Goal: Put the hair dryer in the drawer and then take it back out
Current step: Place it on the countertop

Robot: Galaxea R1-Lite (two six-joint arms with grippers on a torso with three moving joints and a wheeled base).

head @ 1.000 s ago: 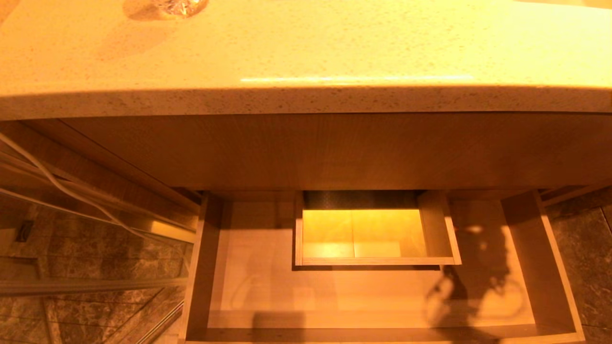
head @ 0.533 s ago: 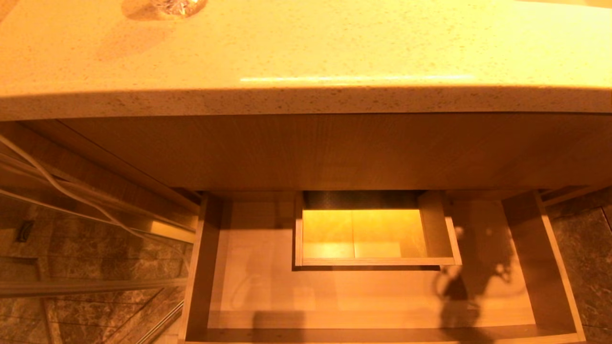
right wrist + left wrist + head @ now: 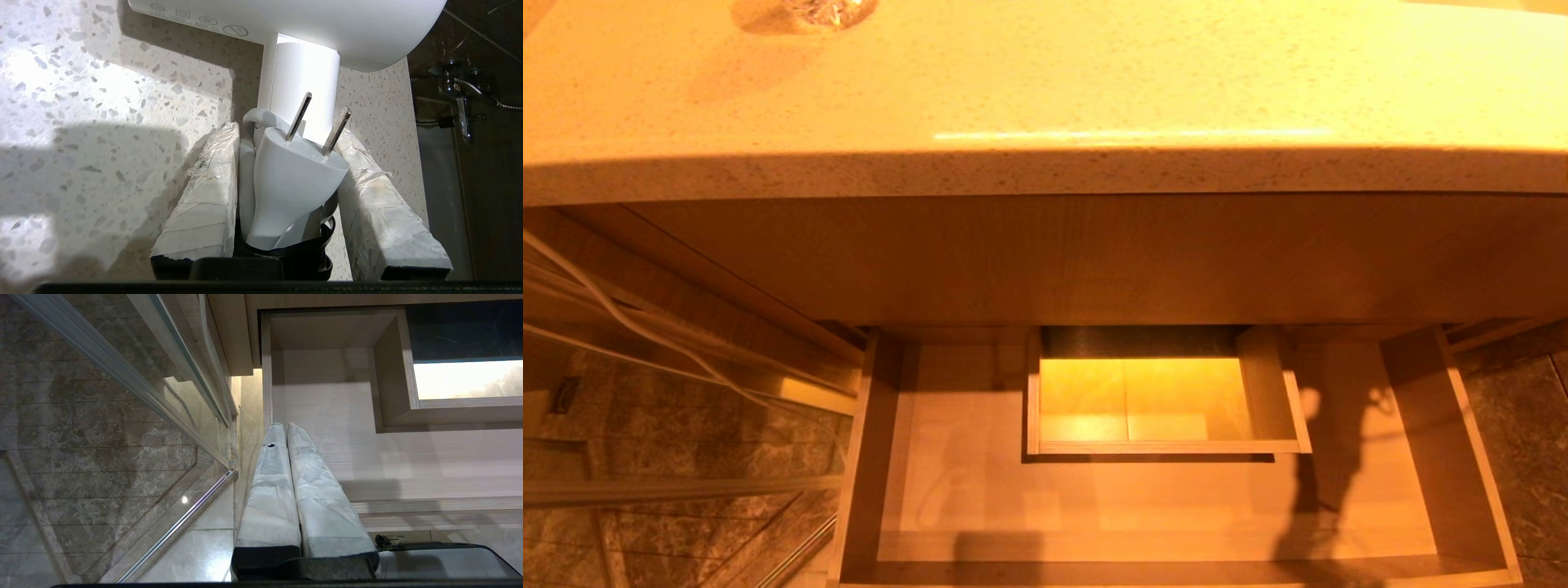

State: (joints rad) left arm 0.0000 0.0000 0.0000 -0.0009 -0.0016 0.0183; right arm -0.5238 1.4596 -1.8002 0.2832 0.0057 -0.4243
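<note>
My left fingers [image 3: 286, 430] press together, parked above the left edge of the open drawer [image 3: 947, 490], which holds nothing I can see. My right fingers [image 3: 212, 171] are open around the hair dryer's handle, with the plug [image 3: 290, 183] and cord bundled between them, above the speckled desk [image 3: 102, 102]; it seems to rest there, though contact is hard to judge.

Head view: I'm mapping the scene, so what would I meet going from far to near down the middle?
Countertop → cabinet panel → boxed cut-out → drawer floor.
</note>
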